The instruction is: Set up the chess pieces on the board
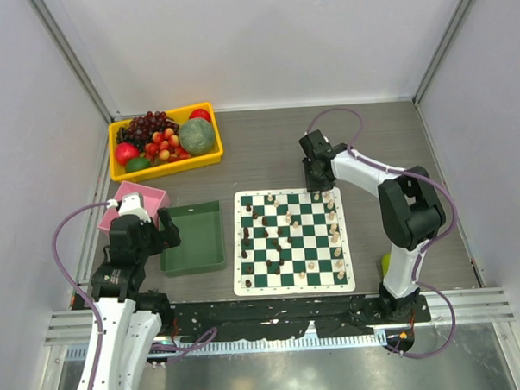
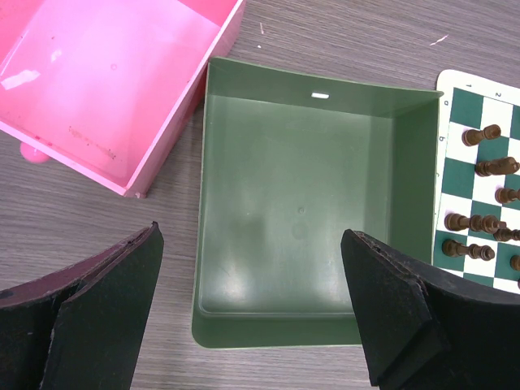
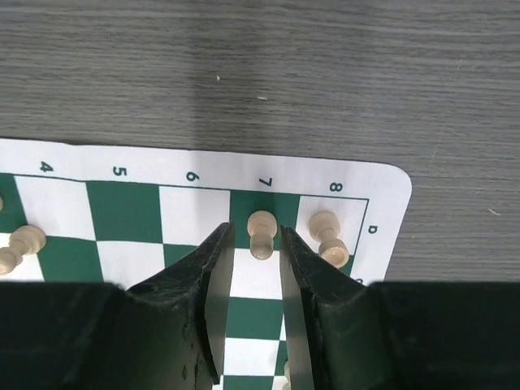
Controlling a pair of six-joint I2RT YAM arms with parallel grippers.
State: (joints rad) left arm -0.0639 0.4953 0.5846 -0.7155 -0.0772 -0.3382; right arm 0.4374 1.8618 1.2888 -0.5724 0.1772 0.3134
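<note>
The green and white board (image 1: 294, 288) lies at the table's middle. Dark chess pieces (image 1: 247, 239) stand scattered on its left half and cream ones (image 1: 334, 235) along its right edge. My right gripper (image 1: 316, 191) is at the board's far right corner. In the right wrist view its jaws (image 3: 257, 244) are slightly open around a cream pawn (image 3: 262, 234) that stands upright on the board (image 3: 382, 183). A second cream pawn (image 3: 329, 238) stands one square to the right. My left gripper (image 2: 252, 305) hangs wide open and holds nothing, above the left edge of the green tray (image 2: 414, 162).
A pink box (image 1: 152, 195) sits left of the green tray (image 1: 194, 265). A yellow bin (image 1: 168, 169) of fruit stands at the back left. Dark pieces (image 2: 481, 135) on the board's left edge show at the right of the left wrist view.
</note>
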